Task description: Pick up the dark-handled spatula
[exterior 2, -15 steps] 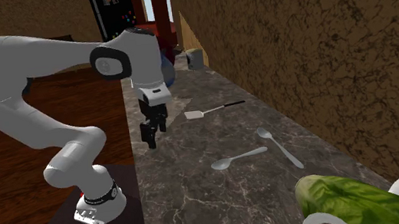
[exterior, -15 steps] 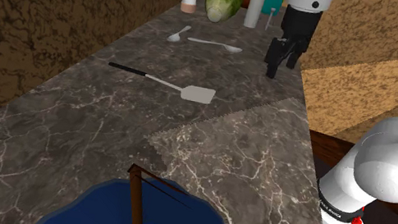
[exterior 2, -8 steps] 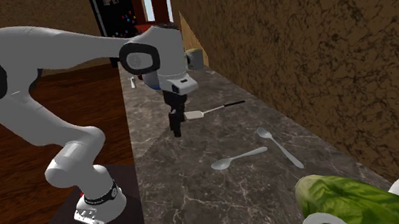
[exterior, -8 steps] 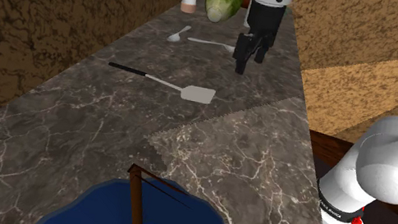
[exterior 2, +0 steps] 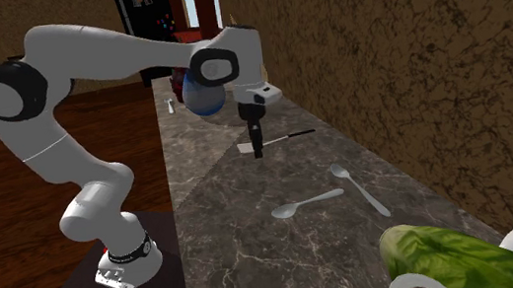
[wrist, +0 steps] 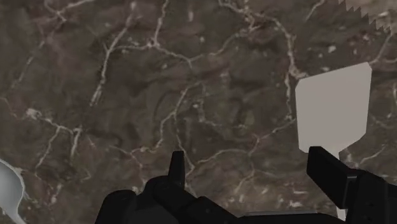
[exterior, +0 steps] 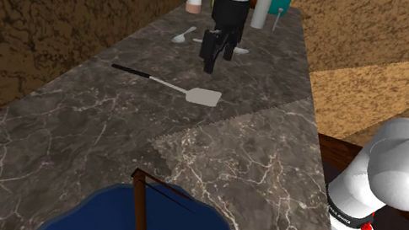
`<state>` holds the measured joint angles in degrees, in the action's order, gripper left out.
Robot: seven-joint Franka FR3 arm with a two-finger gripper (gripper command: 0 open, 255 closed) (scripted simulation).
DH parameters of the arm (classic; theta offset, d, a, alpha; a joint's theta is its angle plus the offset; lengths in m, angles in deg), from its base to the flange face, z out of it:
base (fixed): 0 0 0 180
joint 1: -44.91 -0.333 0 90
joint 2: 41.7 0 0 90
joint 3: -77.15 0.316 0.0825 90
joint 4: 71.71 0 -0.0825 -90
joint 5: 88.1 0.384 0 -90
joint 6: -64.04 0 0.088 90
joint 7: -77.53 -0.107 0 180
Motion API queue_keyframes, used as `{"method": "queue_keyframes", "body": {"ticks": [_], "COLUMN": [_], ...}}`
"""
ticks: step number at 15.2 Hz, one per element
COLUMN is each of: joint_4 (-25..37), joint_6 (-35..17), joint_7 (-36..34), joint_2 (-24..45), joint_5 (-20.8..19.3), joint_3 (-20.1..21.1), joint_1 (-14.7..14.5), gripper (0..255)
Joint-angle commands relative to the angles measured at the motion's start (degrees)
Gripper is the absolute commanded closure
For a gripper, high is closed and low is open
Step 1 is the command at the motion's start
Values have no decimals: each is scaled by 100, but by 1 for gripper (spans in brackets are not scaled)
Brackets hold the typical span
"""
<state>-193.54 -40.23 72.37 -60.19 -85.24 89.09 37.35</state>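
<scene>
Shoulder view, spatula [exterior: 167, 85] on dark veined counter [exterior: 229, 161], brown wall [exterior: 32, 13]

Claw [exterior 2: 258, 152] close by the pale blade of the spatula [exterior 2: 245, 148], above a dark veined counter [exterior 2: 227, 251]

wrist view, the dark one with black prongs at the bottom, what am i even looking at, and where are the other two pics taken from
It's one white robot arm with a black two-finger gripper. Two pictures come from cameras standing beside the dark marbled counter. The wrist view comes from a camera on the hand looking down, so those prongs are the gripper's own fingers, standing apart and holding nothing. The pale shape beside one finger is the blade of the spatula, which lies flat on the counter. Also there: two spoons, a green leafy head and a blue bowl.
</scene>
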Motion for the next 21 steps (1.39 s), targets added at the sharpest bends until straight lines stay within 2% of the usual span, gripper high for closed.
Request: {"method": "queue_keyframes", "body": {"ticks": [1,10,19,20,21], "joint_4": [323,1805,1268,1275,1275], "joint_6": [-82,-197,-774,-754,-756], "joint_7": [15,93,82,95,97], "joint_2": [341,1710,1752,1738,1741], "joint_5": [-12,-260,-274,-268,-269], "joint_3": [131,617,621,616,615], "joint_1": [-91,-462,-467,-462,-461], "gripper": [0,0,0,255,255]}}
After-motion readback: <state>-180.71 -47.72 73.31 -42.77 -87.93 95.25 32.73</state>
